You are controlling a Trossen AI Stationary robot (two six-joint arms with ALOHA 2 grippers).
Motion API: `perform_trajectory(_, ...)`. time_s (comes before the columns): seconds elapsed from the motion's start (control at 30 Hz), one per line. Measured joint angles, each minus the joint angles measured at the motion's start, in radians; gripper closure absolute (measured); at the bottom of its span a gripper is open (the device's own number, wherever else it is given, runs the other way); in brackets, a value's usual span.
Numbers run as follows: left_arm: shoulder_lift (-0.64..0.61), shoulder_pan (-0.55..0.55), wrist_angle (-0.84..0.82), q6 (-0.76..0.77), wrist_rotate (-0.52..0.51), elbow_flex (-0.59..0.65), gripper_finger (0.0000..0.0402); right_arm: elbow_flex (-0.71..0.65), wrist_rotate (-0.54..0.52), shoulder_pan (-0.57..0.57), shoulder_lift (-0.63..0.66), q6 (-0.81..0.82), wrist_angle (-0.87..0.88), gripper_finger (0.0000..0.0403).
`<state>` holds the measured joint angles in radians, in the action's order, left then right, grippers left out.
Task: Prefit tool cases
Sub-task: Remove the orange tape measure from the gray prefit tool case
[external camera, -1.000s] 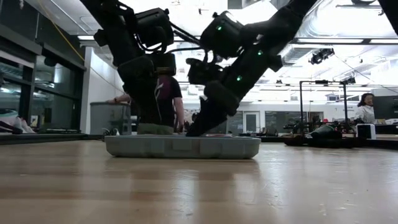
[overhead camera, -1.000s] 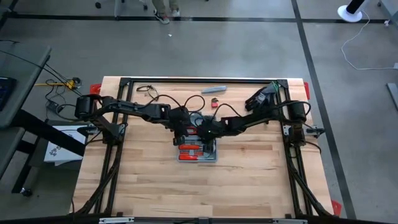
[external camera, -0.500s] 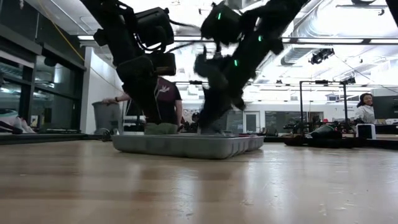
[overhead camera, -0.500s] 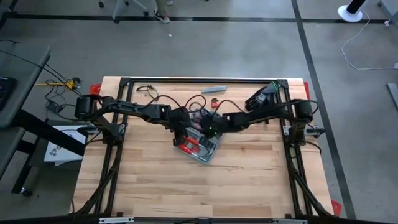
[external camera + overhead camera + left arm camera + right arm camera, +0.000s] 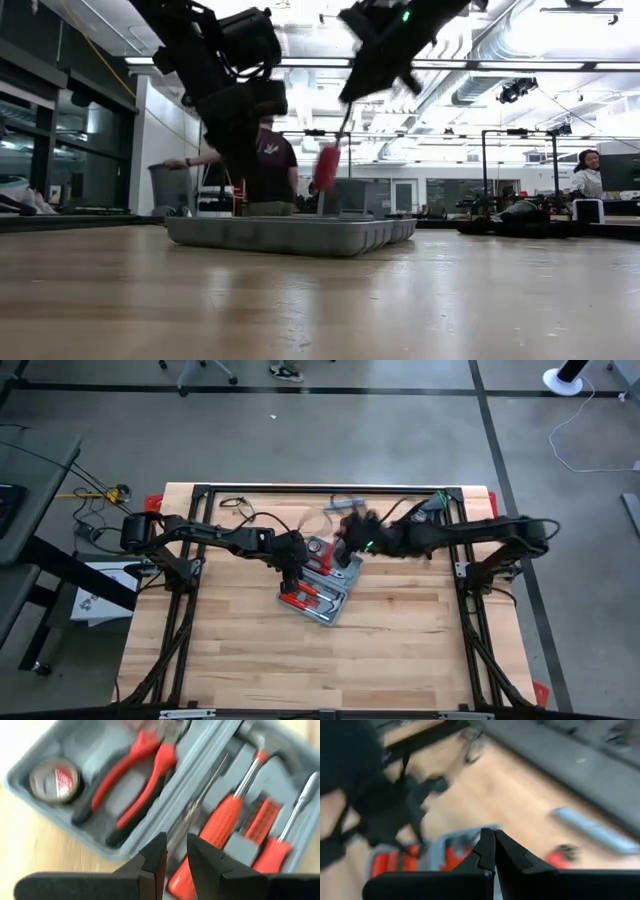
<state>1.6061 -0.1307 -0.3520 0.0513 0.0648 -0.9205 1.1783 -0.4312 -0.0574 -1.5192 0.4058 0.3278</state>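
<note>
The grey-blue tool case (image 5: 328, 603) lies open and askew at mid-table, with red-handled pliers, screwdrivers and a tape measure in its recesses (image 5: 125, 780). My left gripper (image 5: 293, 577) reaches down into the case's left end, its fingers nearly shut over the ridge between the two halves. My right gripper (image 5: 346, 540) is raised above the case's far side and shut. In the low view a red-handled tool (image 5: 327, 166) hangs below it, clear of the case (image 5: 290, 235). My left gripper has one finger (image 5: 155, 857) on each side of the case's middle ridge (image 5: 192, 812), near the ridge's end. It comes slanting down from the table's left. The case lies flat on the table. My right gripper (image 5: 350, 100) pinches the tool's thin shaft (image 5: 343, 125) at its upper end. The red handle hangs below the fingers, lifted clear. In the right wrist view the shut fingers (image 5: 487, 845) hide the place of contact.
A slim grey bar (image 5: 343, 505) and black gloves (image 5: 420, 515) lie near the table's far edge, and a dark cable (image 5: 235, 505) lies at the far left. Bare wood stretches toward the near edge. People (image 5: 265, 165) stand in the room beyond the table.
My right gripper has shut, risen out of the case toward the far edge and rolled, lifting the red-handled tool clear. The case has turned on the table: its right end has swung, while its left end stayed under my left gripper.
</note>
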Motion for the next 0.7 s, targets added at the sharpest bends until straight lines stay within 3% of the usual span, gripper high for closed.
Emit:
perform_trajectory(0.13,0.004,0.000,0.016,0.000,0.004,-0.002,0.0334,-0.001,-0.072,-0.052,0.072,-0.001,0.151,0.0403)
perform_trajectory(0.37,0.031,0.000,0.024,-0.008,0.008,0.011,0.0334,-0.031,-0.057,-0.164,0.104,0.051,0.381,0.0403)
perform_trajectory(0.53,0.065,0.001,0.009,-0.002,0.020,0.012,0.0334,-0.169,0.074,-0.205,0.107,0.107,0.280,0.0403)
perform_trajectory(0.7,0.094,0.008,0.015,0.020,0.041,0.011,0.0334,-0.383,0.148,-0.205,0.106,0.242,0.027,0.0403)
